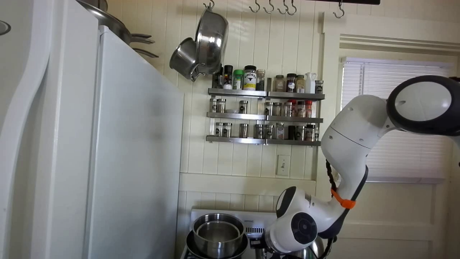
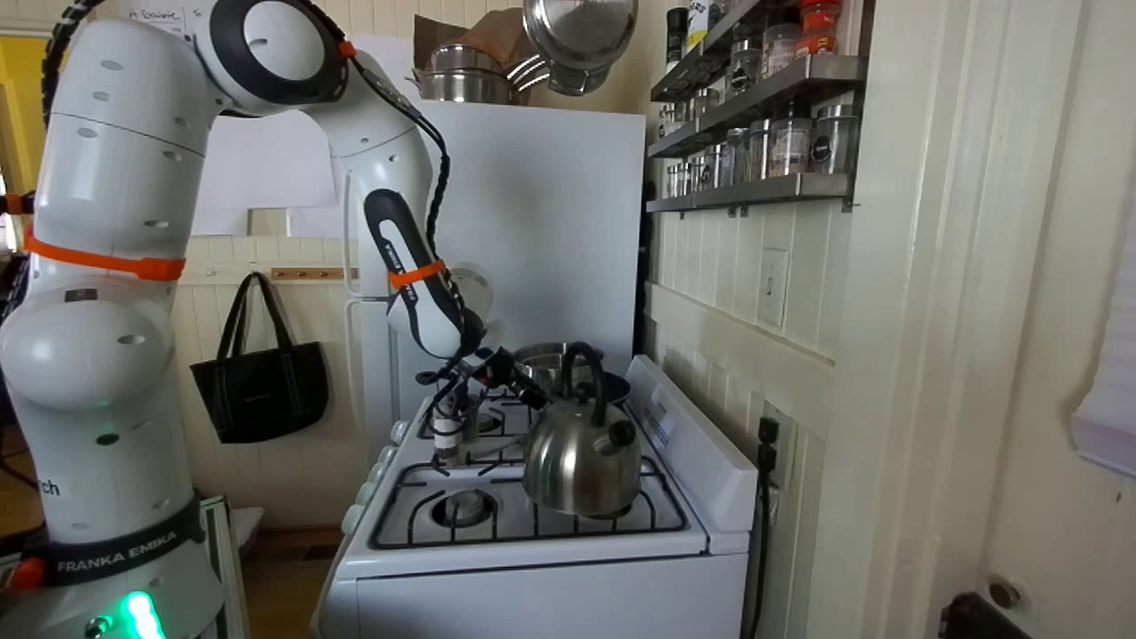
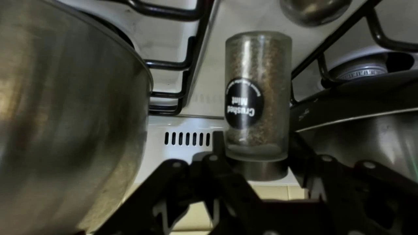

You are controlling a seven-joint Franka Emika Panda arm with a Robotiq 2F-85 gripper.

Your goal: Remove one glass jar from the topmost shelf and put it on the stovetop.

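My gripper (image 3: 256, 148) is shut on a glass jar (image 3: 261, 65) labelled "Crushed Mint", with a finger on each side at its metal-lid end. The wrist view is upside down, so the jar is upright, over the stovetop's (image 3: 209, 81) bare white strip between grates. I cannot tell whether its base touches. In an exterior view the gripper (image 2: 524, 380) points toward the back panel, the jar hidden behind the kettle. The stovetop (image 2: 417, 561) is white with black grates. The topmost shelf (image 1: 294, 96) carries several jars and bottles.
The steel kettle (image 2: 581, 461) stands close to the gripper; it seems to fill the wrist view's left (image 3: 65, 130). Steel pots (image 1: 219, 244) in a dark pan (image 3: 343, 94) stand on the opposite side. A small container (image 2: 446, 437) stands near the front. The back panel (image 2: 697, 444) is behind.
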